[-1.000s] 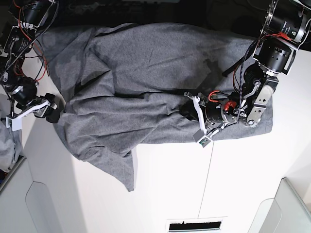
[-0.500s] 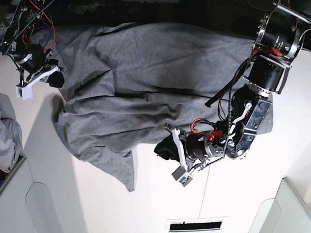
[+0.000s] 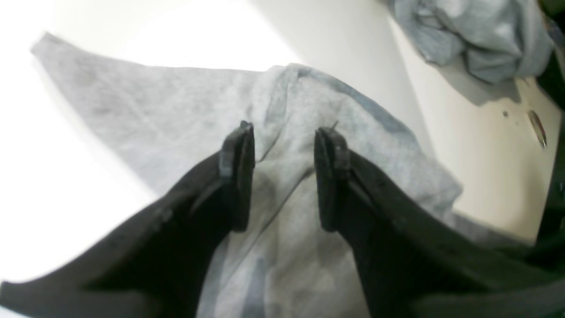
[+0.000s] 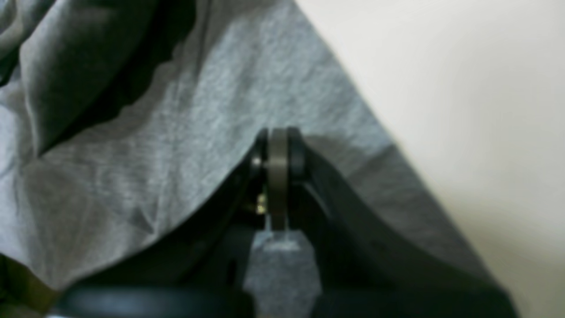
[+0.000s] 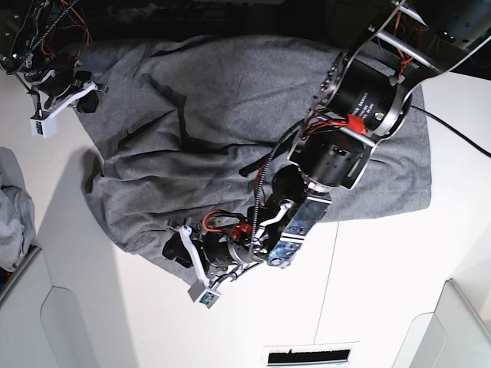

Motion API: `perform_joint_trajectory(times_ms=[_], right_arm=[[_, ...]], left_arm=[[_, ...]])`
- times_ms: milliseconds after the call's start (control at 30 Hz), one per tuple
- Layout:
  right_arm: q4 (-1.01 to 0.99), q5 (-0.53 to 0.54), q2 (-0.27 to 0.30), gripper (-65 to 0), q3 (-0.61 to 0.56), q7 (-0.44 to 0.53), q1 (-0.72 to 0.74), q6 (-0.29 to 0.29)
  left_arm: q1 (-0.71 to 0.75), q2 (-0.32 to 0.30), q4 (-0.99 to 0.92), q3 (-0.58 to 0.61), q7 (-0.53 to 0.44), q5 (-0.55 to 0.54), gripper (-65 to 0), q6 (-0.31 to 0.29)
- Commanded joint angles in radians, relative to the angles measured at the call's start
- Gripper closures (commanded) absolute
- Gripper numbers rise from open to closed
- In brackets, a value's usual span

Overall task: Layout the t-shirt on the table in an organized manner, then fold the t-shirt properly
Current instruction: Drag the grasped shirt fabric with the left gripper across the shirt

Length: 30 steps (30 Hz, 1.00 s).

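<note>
Base view has the t-shirt (image 5: 230, 130) spread out but still pretty rumpled across the far part of the table (image 5: 368, 291), with the left gripper (image 5: 178, 253) down at its near hem and the right gripper (image 5: 86, 98) up at the far corner on that view's left. Left wrist cam shows the left one's jaws standing apart over a ridge of grey cloth, not clamped on it. Right wrist cam shows the other's jaws pressed together right at the shirt's edge; can't tell if any fabric is caught between them.

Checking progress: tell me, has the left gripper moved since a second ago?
Yes. In the base view the left gripper has swept leftward and down along the t-shirt, further away from the table's dark seam line.
</note>
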Motion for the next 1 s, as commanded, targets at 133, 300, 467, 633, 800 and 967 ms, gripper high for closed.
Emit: perform_joint_trajectory(times_ms=[133,300,467,633,800,967], right_arm=[[0.002,-0.076,0.019,0.0,0.004,0.026,0.002,0.008],[-0.060,-0.112,0.102,0.0,0.004,0.068,0.003,-0.004],[-0.147,-0.112,0.206,0.0,0.004,0.103,0.003,-0.030],[-0.153,-0.083,0.270,0.0,0.004,0.103,0.005,-0.046],[-0.152,0.007,0.276,0.0,0.004,0.110,0.009,-0.045],[-0.152,0.019,0.263,0.0,0.004,0.121,0.011,-0.045]], left_arm=[[-0.018,0.028,-0.042,-0.003,-0.020,0.002,-25.4,-0.006],[-0.007,0.010,-0.042,-0.003,0.027,-0.016,-25.4,-0.063],[-0.007,-0.013,-0.041,-0.003,0.082,-0.079,-25.4,-0.135],[-0.004,-0.052,-0.041,-0.003,0.137,-0.115,-25.4,-0.180],[0.008,-0.118,-0.041,-0.003,0.163,-0.138,-25.4,-0.183],[0.055,-0.196,-0.041,-0.003,0.164,-0.166,-25.4,-0.205]])
